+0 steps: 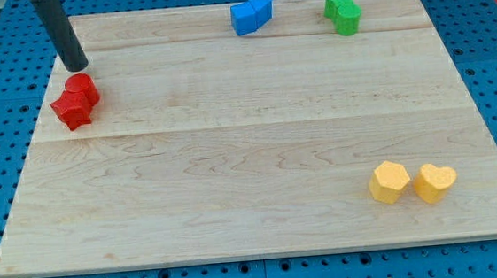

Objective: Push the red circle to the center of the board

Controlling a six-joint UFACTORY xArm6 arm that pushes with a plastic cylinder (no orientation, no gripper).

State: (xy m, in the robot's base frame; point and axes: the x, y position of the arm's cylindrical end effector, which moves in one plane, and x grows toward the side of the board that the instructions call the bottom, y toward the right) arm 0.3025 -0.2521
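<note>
Two red blocks sit touching near the view's left edge of the bench (232, 158): the red circle (82, 88) above, a red star-like block (71, 110) just below-left. My tip (77, 65) stands just above the circle, at its upper-left, so the circle lies toward the board's middle from it. No claw here, only a rod, holding nothing. Two blue blocks (250, 15), two green blocks (342, 12) and two yellow blocks (411, 181) stand well apart.
</note>
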